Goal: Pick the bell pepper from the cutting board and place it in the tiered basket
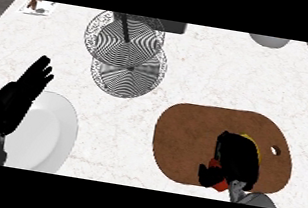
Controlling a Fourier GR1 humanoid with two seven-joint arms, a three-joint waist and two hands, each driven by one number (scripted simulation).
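Observation:
A brown cutting board (198,128) lies at the right of the counter. My right hand (236,159) is over its near part, fingers curled round the bell pepper (216,164). Only small red and orange bits of the pepper show under the hand, with a yellow edge at the hand's far side. The tiered basket (128,51), two round wire trays on a dark post, stands at the back centre, well away from the board. My left hand (10,98) rests open at the left edge, fingers up, over a white plate.
A white plate (51,135) lies at the front left under my left hand. A white bowl (269,40) sits at the back right edge. A small item (38,6) lies at the back left corner. A dark object (174,26) stands behind the basket.

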